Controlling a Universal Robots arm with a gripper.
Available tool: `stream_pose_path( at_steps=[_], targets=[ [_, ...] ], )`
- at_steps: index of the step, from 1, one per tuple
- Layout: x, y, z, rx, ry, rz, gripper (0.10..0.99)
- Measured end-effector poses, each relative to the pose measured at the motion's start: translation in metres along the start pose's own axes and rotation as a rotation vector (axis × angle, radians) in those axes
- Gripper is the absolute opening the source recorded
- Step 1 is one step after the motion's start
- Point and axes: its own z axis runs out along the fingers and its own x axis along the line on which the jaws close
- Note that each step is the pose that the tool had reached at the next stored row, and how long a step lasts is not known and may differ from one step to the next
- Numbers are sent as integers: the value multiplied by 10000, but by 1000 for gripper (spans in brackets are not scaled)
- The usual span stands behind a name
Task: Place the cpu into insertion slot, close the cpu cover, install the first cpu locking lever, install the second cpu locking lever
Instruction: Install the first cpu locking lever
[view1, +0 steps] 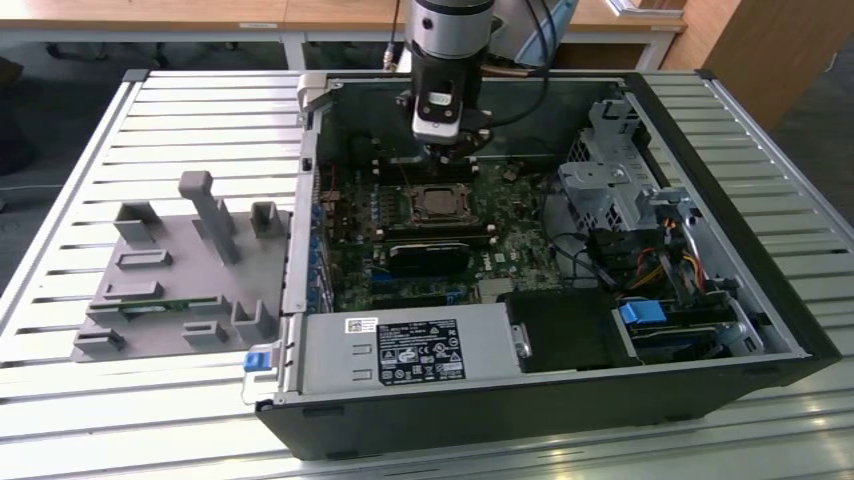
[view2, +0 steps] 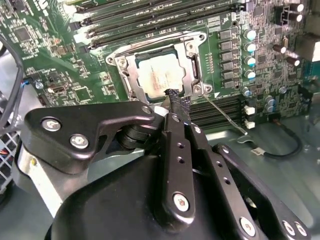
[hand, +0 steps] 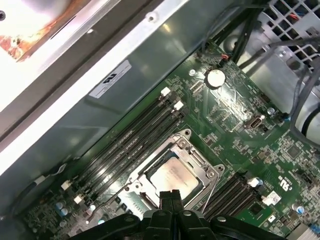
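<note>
The cpu, a small silver-grey square, lies in the insertion slot on the green motherboard. In both wrist views the cpu shows through the window of the silver cpu cover, which lies flat over it. A thin wire locking lever sticks out from a corner of the socket over the board. My gripper hovers just above the socket's edge, shut, with nothing between its fingers.
The board sits inside an open black computer case. A black heatsink block, a power supply, a drive cage and cables surround the socket. Memory slots run beside it. A grey fixture stands on the slatted table.
</note>
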Motion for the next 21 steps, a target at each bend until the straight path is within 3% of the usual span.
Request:
stream_pose_path(
  at_steps=[9, 21],
  targets=[
    [0, 0, 0, 14, 38, -842, 106],
    [3, -3, 3, 25, 70, -1550, 106]
  ],
)
